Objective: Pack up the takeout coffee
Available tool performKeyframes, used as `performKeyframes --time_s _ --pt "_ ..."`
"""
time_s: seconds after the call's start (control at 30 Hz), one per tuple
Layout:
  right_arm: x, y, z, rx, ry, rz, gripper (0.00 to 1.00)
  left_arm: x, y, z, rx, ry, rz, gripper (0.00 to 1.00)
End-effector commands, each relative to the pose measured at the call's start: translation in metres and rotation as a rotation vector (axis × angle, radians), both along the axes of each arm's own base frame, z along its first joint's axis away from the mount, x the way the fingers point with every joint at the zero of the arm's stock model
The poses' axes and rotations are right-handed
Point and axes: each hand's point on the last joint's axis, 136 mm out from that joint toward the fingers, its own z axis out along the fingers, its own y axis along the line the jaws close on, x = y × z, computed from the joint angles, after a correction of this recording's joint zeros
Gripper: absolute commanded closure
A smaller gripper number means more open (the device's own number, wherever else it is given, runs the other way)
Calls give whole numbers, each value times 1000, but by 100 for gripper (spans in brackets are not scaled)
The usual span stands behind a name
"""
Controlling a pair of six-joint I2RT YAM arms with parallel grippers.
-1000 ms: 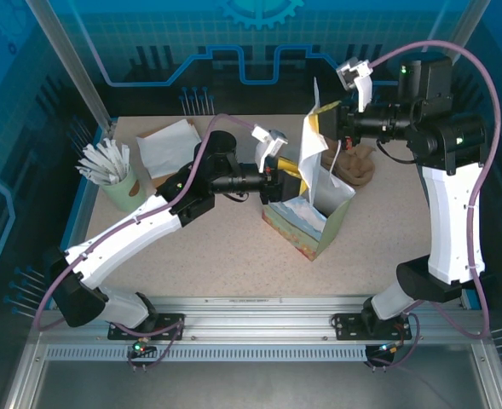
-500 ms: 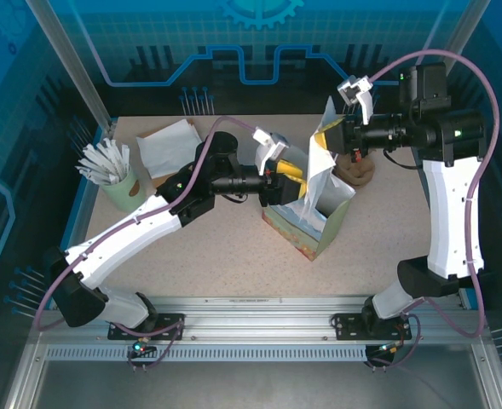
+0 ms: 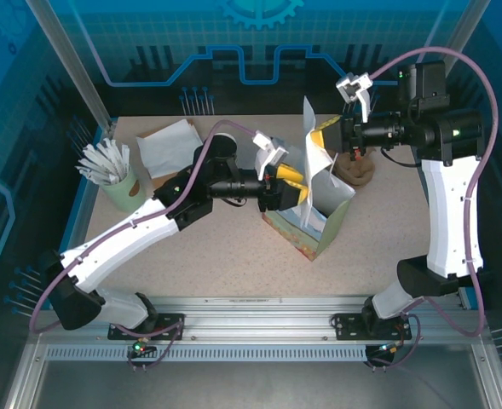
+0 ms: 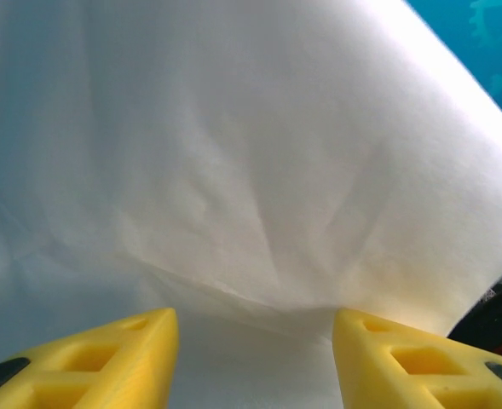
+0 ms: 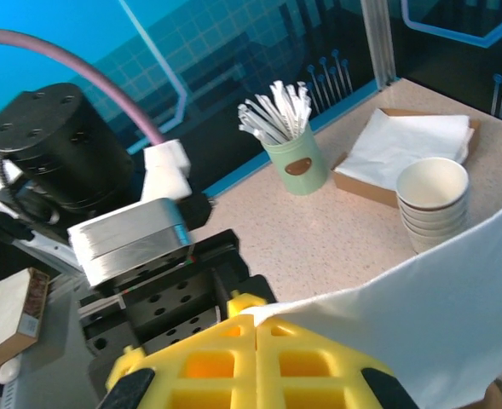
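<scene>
A white paper bag [image 3: 334, 194] with a patterned base stands mid-table. My right gripper [image 3: 321, 136] is shut on the bag's top edge [image 5: 387, 298] and holds that flap up; in the right wrist view the yellow fingers [image 5: 225, 358] are pressed together on the paper. My left gripper [image 3: 295, 183] is at the bag's left side. Its yellow fingertips [image 4: 148, 341] stand apart with nothing between them, and white bag paper [image 4: 251, 170] lies close in front. The takeout coffee is hidden.
A green holder of white sticks [image 3: 123, 183] stands at the far left, with napkins in a shallow tray [image 3: 170, 145] behind it. A stack of lidless white cups [image 5: 432, 200] sits beside the napkins. A brown crumpled thing [image 3: 359, 170] lies right of the bag.
My left gripper has barely moved, still at the bag's side. The flap held by my right gripper has shifted and now stands more upright.
</scene>
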Motion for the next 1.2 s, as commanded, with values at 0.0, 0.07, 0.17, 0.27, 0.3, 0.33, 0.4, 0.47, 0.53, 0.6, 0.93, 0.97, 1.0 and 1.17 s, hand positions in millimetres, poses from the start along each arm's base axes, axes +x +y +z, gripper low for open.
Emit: performKeyframes --time_s 0.0,0.07,0.17,0.27,0.3,0.33,0.4,0.47,0.53,0.6,0.93,0.97,1.0,1.17 --pt "11 -7 -24 -85 44 -47 100 -1 -11 -1 -8 2 -35 48" --pt "16 -10 -30 -109 47 -63 100 1 -16 -4 -2 8 -39 48" --pt "24 -14 -33 -112 50 -70 100 4 -23 -8 10 17 -45 48" --pt "30 -10 -36 -103 66 -50 100 5 -30 -9 13 20 -53 49" --pt "32 -9 -37 -98 72 -46 100 5 -31 -11 17 23 -53 49" --pt "33 -7 -36 -86 79 -34 100 4 -33 -9 16 20 -58 49" --pt "34 -4 -35 -69 84 -14 100 2 -35 -10 18 17 -62 49" --pt "32 0 -33 -52 84 9 100 0 -37 -9 20 16 -66 49" --pt "29 3 -30 -39 79 23 100 -1 -35 -7 19 8 -60 49" --pt "28 3 -29 -37 71 26 100 -1 -32 -5 20 -5 -50 49" --pt "47 4 -41 -67 49 60 100 2 -10 0 65 -94 51 46" --pt "50 4 -43 -74 47 63 100 3 -9 -2 71 -96 56 45" --pt "52 3 -45 -82 46 56 100 3 -9 -2 72 -99 57 45" --pt "63 -5 -61 -160 53 20 100 2 -7 -3 87 -102 60 44"
